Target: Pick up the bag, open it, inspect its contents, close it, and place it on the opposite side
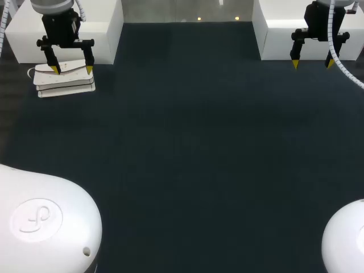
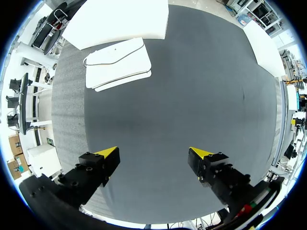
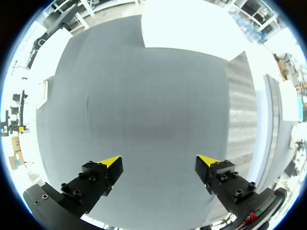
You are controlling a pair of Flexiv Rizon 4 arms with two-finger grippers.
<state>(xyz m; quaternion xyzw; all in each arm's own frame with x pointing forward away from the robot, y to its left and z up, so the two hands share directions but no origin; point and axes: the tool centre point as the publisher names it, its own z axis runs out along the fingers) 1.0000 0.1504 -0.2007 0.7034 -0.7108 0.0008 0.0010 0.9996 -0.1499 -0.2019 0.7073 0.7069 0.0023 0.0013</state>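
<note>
Hovering open-jawed near the white handbag (image 1: 65,83), the left gripper (image 1: 73,69) could clip only its edge and shove it, while the right gripper (image 1: 312,63), also open, sits well apart.

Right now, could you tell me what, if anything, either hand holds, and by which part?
Nothing: left hand and right hand are open; the bag lies free.

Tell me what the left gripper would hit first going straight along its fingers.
Probably the bare table: the open left gripper points at dark mat, while the white bag lies ahead of it, off that line. Depth is unclear.
</note>
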